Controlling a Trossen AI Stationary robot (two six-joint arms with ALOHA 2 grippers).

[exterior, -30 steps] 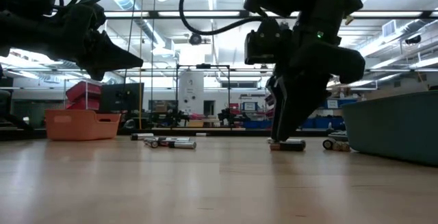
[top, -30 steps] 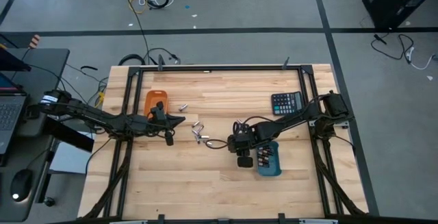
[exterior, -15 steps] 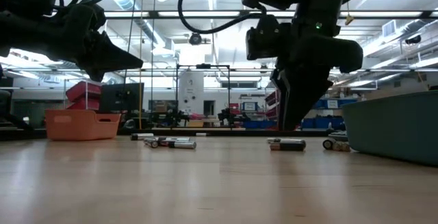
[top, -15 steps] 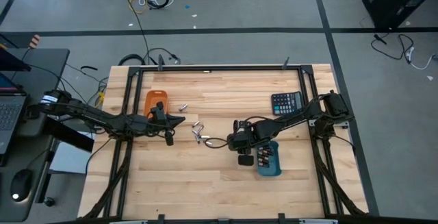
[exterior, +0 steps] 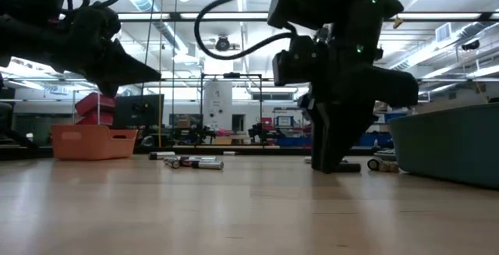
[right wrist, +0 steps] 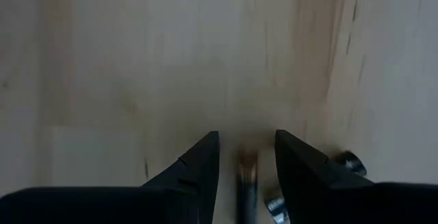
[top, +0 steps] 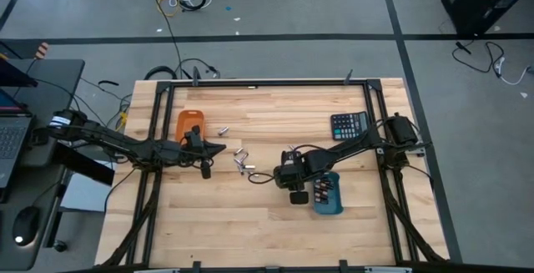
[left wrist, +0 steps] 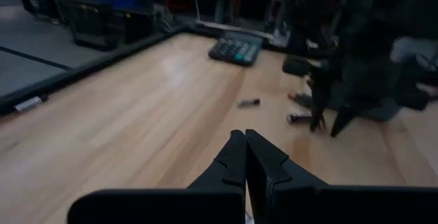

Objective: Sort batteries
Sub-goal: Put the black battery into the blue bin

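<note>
Over the last second the right gripper (exterior: 331, 165) has come down toward the pale wooden tabletop (top: 250, 214) and slid a little to the left, near the middle of the work area. In the low view a small dark cylindrical battery (exterior: 348, 166) that lay in plain sight just beside the fingers is now mostly hidden behind them — only its end shows past the right side. The fingers have narrowed only slightly and stand apart, with nothing clamped between them. I read this as the approach to a pick-up, not a grip yet.

In the right wrist view the battery (right wrist: 246, 183) lies on the wood between the two dark fingertips (right wrist: 198, 166), its long axis running along the gap, so the gripper straddles it. Two more small cells (right wrist: 350, 162) lie just outside one finger, close enough that closing may nudge them.

The left gripper (left wrist: 244, 157) has not moved: it hangs pressed shut above the tabletop, just right of the orange plastic tray (top: 188, 123). A loose cluster of silvery-grey batteries (top: 241, 159) lies on the wood between the two arms, and one more (top: 224, 130) sits nearer the orange tray. The blue plastic tray (top: 327, 193), just right of the right gripper, already holds several dark cells, so sorting is under way but far from finished.
</note>
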